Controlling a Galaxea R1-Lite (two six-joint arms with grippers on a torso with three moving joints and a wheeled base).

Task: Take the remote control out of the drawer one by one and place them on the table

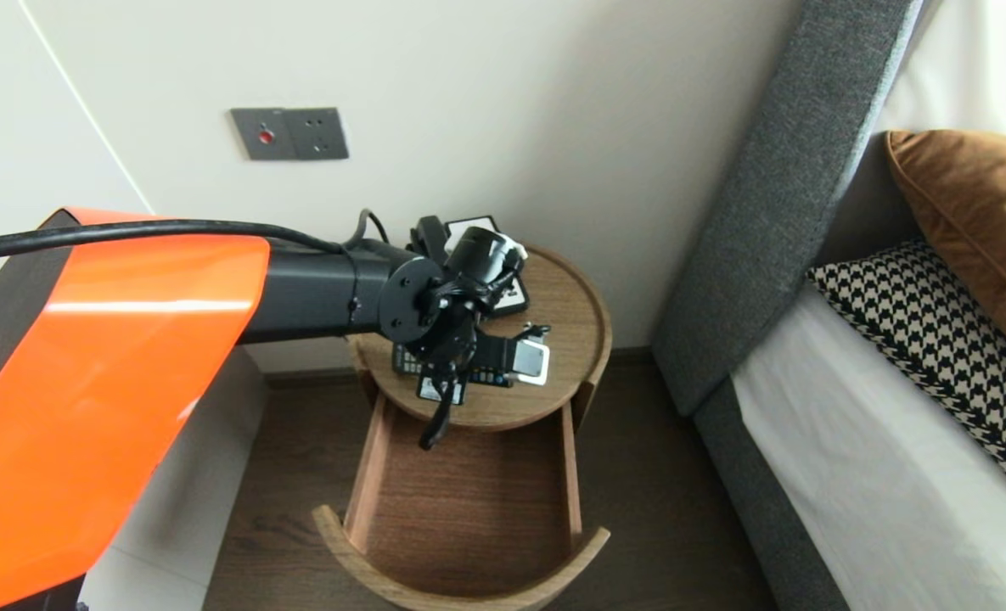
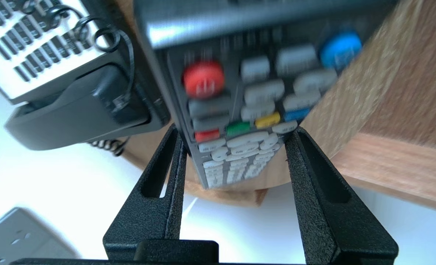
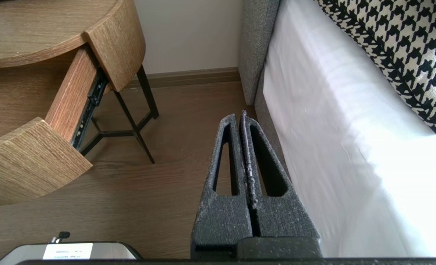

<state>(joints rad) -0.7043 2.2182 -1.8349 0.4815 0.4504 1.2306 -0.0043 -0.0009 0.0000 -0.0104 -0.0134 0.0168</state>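
Grasping the remote [image 2: 247, 92] across its narrow width for a sure hold, the fingers of the left gripper [image 2: 235, 130] pinch it at the surface's [image 1: 562, 305] near edge, above the open drawer [image 1: 469, 484]; the right gripper [image 3: 241, 121] hangs clenched by the bed [image 3: 332, 110].

Grainy matt wood table [image 1: 572, 316], glossy plastic remote [image 2: 240, 110]; rough matt black left pincer [image 2: 235, 130]

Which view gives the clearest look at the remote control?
Left wrist view: the remote control fills it, buttons visible, between the left hand's fingers. Head view shows only a sliver under the arm; right wrist view shows none.
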